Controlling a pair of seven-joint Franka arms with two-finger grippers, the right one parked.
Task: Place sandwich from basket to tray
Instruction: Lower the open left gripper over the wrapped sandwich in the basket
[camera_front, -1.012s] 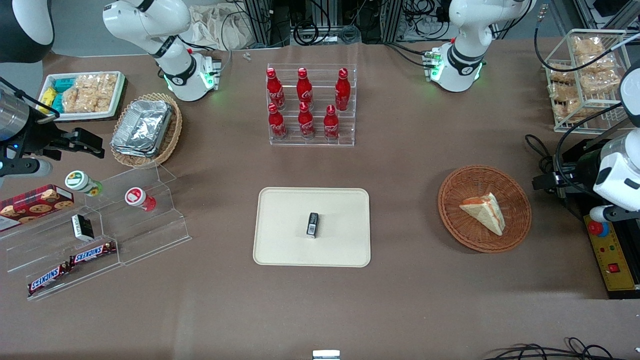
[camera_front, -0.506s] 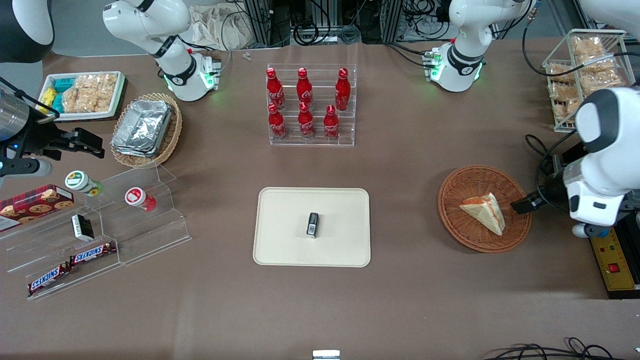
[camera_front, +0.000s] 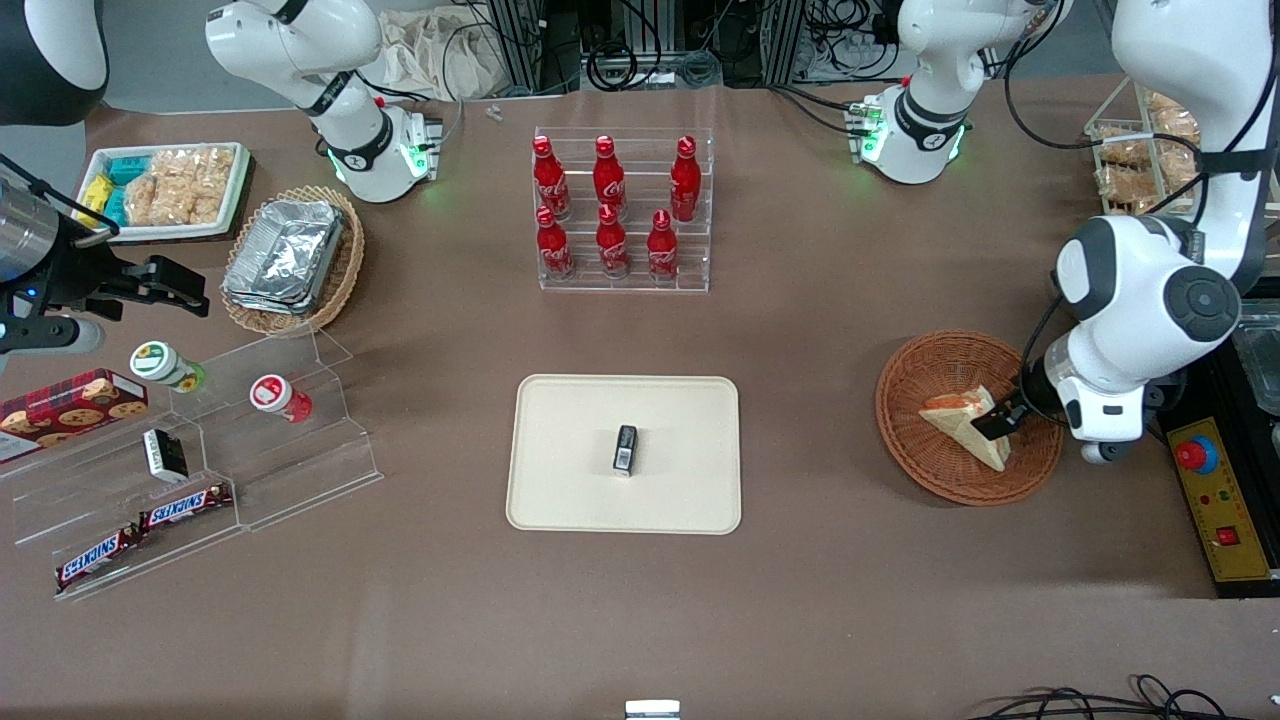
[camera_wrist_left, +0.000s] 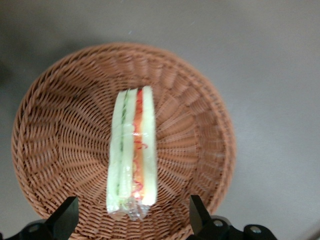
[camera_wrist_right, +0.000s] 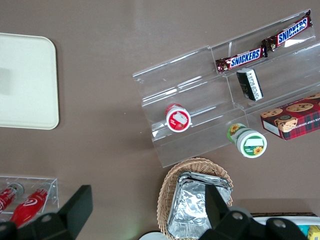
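Observation:
The sandwich (camera_front: 958, 420), a wrapped wedge of white bread with orange-red and green filling, lies in the round reddish-brown wicker basket (camera_front: 903, 395) toward the working arm's end of the table. My left gripper (camera_front: 997, 423) hangs just above the sandwich's end nearest the working arm. In the left wrist view the gripper (camera_wrist_left: 133, 218) is open, and its black fingers (camera_wrist_left: 69, 216) stand to either side of the sandwich's (camera_wrist_left: 133, 152) wrapped tip, over the basket (camera_wrist_left: 60, 135). The cream-beige tray (camera_front: 570, 420) lies at mid-table, and also shows in the right wrist view (camera_wrist_right: 25, 80).
A small black packet (camera_front: 625, 448) lies on the tray. A clear rack of red bottles (camera_front: 620, 215) stands farther from the camera than the tray. A wire rack of snack bags (camera_front: 1150, 170) stands beside the working arm. A control box (camera_front: 1220, 500) sits at the table's edge.
The left arm has swung in from the table's edge over the basket, and the gripper has come over the sandwich. The sandwich and basket have not moved.

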